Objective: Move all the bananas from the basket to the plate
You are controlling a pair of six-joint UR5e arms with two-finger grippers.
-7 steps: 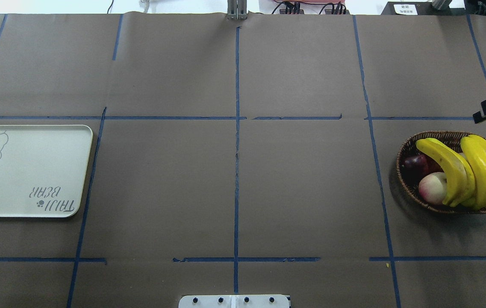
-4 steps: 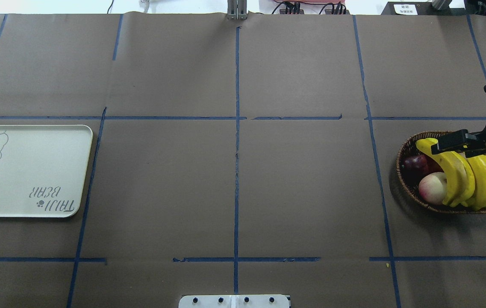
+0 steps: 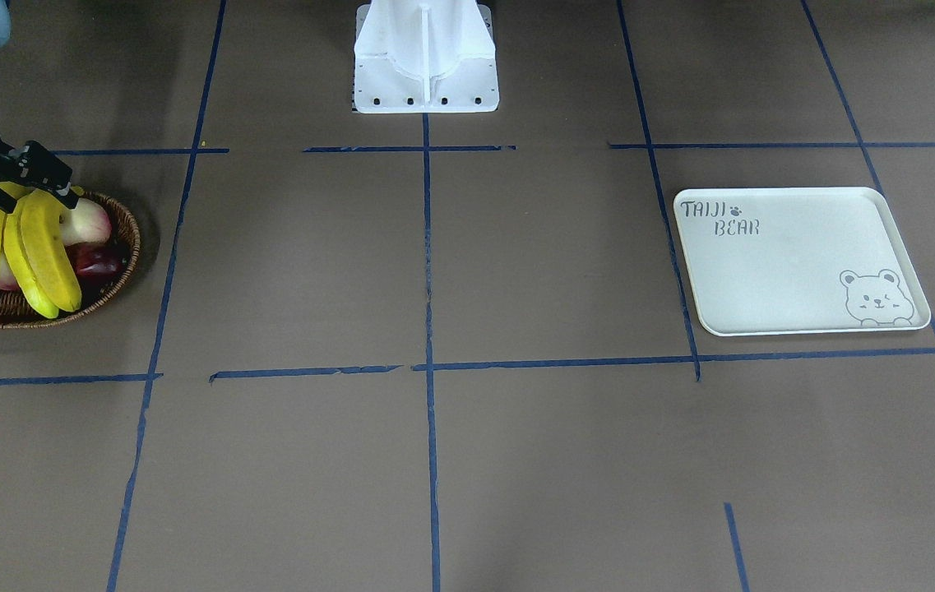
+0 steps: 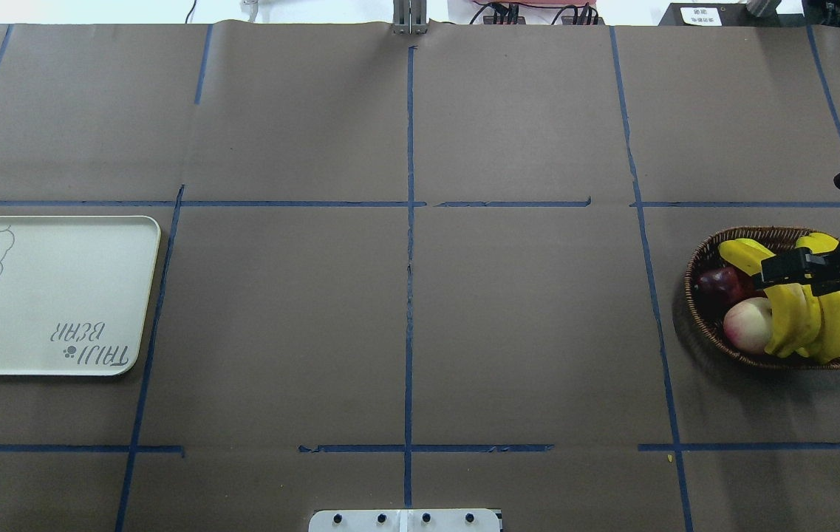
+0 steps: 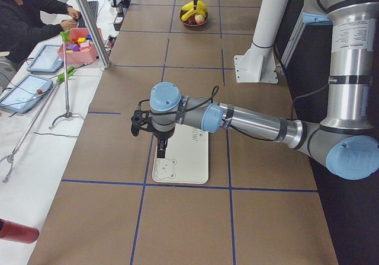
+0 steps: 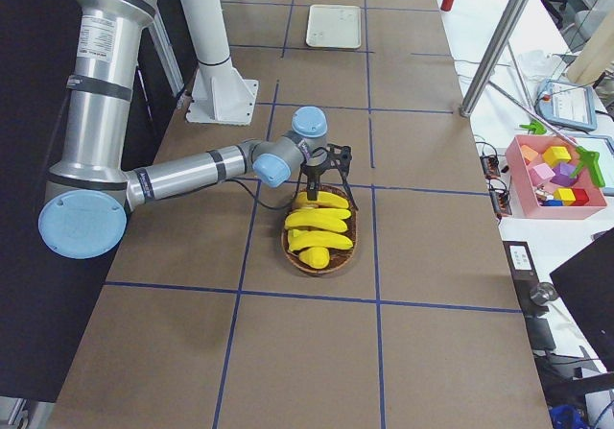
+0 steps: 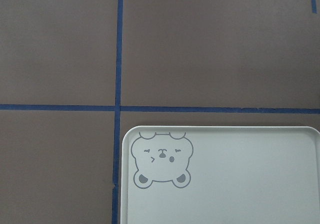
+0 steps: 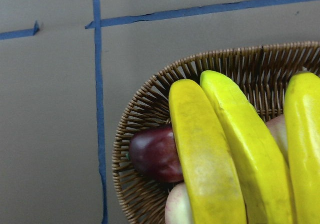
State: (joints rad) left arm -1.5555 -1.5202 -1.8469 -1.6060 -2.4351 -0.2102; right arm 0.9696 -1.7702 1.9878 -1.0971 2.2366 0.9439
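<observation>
- Right gripper (image 6: 329,194): fingers spread wide, both over the bananas (image 4: 833,318).
- Bananas lie just under the fingers, in the basket (a red fruit (image 4: 715,284) beside them).
- Plate (image 4: 50,295): well apart, under the left gripper (image 5: 161,152); its fingers are spread wide.

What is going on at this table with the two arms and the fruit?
The robot is only beginning to move bananas from a basket to a plate. The right gripper hangs just above the bananas in the basket, jaws apparently open, nothing gripped. A dark red fruit and a pinkish fruit lie beside them. The left gripper hovers over the plate at the table's other end; it is open. No banana is on the plate yet.
</observation>
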